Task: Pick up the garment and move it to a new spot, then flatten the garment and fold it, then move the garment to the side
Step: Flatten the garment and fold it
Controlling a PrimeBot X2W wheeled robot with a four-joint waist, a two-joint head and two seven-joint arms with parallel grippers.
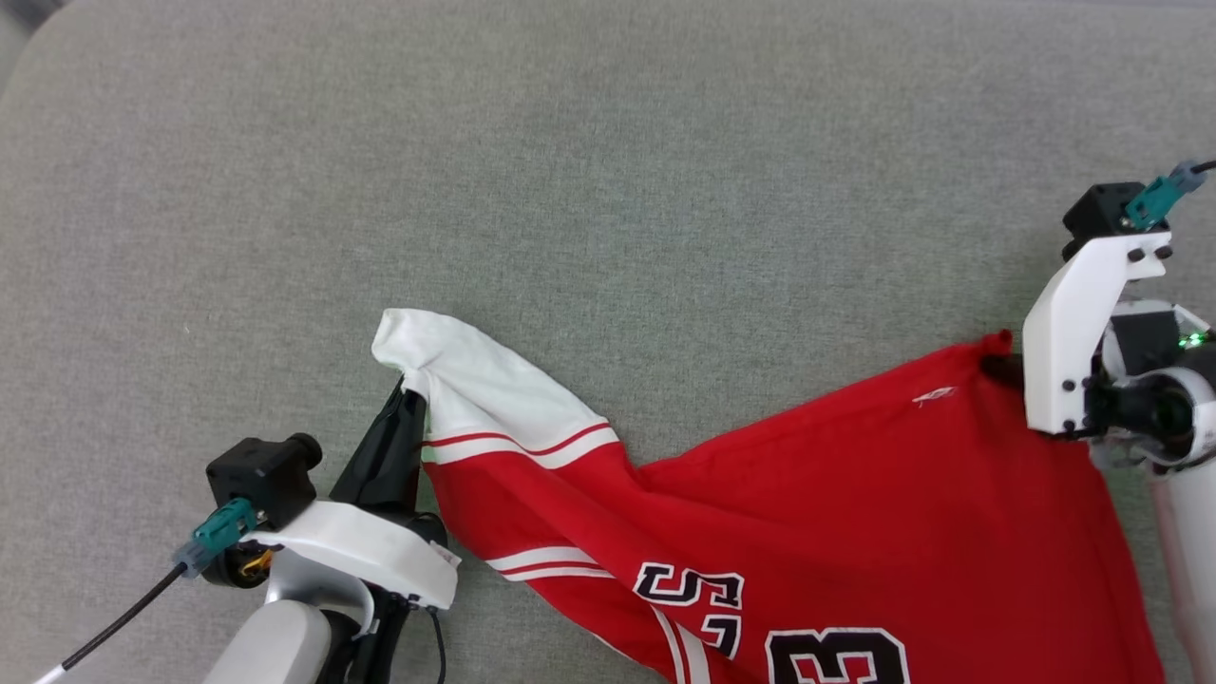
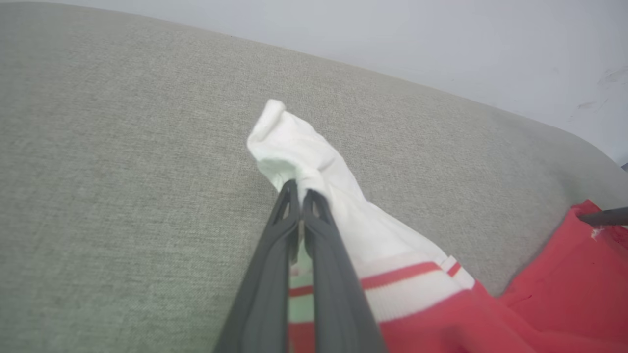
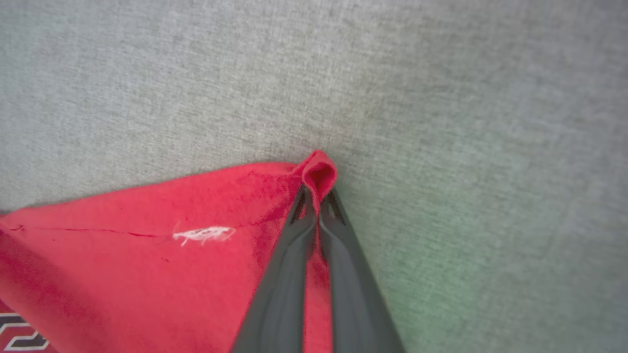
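Garment (image 1: 855, 494) lies spread between two clamped grips: left gripper (image 2: 300, 192) nips its white sleeve (image 2: 294, 142), right gripper (image 3: 318, 195) a red corner (image 3: 320, 171) (probably to pull it flat).

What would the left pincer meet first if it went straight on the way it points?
The white sleeve that the left pincer is shut on bunches just ahead of it; beyond that, probably the grey cushion, though depth is unclear.

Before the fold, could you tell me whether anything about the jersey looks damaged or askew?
The garment lies twisted, not flat: the left gripper pinches its white sleeve, the right gripper a red corner. No tear is evident.
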